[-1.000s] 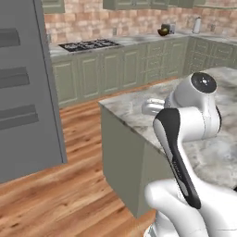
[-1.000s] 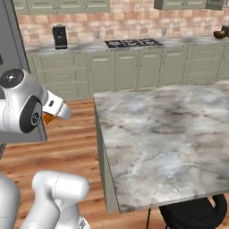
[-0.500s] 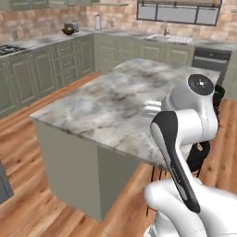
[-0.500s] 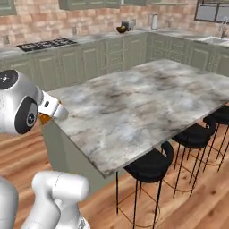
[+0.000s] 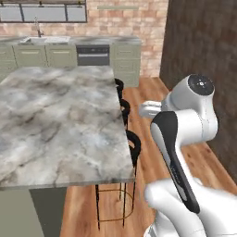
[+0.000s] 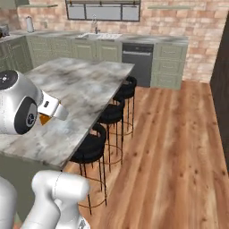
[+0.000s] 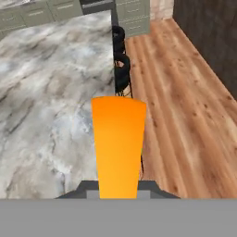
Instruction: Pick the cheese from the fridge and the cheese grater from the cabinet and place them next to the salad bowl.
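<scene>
Marble island counter (image 5: 55, 120) with black stools (image 6: 91, 145) along its edge. I've got the cheese (image 7: 119, 148) pinched tight in the gripper (image 7: 119, 187), hanging over the counter's stool-side edge. I'd say carry it steady and level till the bowl turns up.

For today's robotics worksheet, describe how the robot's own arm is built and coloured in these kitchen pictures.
The arm is glossy white, made of rounded, bulbous segments. A dark, near-black curved panel runs down one link, and a round dark grey cap with small marks closes the top joint. In the right base view, another joint shows a dark disc with a small blue mark. No loose cables show.
</scene>
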{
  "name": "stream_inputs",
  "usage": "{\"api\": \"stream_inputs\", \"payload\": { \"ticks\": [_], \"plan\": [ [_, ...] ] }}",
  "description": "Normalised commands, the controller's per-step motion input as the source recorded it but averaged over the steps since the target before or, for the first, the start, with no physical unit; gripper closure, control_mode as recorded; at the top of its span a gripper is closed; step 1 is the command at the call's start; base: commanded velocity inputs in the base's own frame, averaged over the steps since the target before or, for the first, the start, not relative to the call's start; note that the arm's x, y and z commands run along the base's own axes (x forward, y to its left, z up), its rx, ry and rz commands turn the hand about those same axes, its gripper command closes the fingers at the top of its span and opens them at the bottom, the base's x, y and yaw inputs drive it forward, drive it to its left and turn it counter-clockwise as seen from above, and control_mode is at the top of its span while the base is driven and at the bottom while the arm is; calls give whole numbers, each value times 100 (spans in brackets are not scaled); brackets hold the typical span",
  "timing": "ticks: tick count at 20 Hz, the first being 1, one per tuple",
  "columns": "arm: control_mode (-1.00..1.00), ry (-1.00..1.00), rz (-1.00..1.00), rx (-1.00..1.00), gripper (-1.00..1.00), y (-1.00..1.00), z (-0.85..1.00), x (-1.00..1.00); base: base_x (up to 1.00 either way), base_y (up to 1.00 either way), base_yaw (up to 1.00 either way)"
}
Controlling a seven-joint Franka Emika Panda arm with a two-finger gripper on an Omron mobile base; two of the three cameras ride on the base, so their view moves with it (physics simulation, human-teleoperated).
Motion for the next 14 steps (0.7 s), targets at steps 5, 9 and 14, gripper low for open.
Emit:
{"api": "stream_inputs", "payload": {
  "ticks": [5,9,14],
  "plan": [
    [100,0,0,0,100,0,0,0,17,-49,-42],
    [100,0,0,0,100,0,0,0,43,-54,-2],
    [100,0,0,0,100,0,0,0,58,-48,2]
  ]
}}
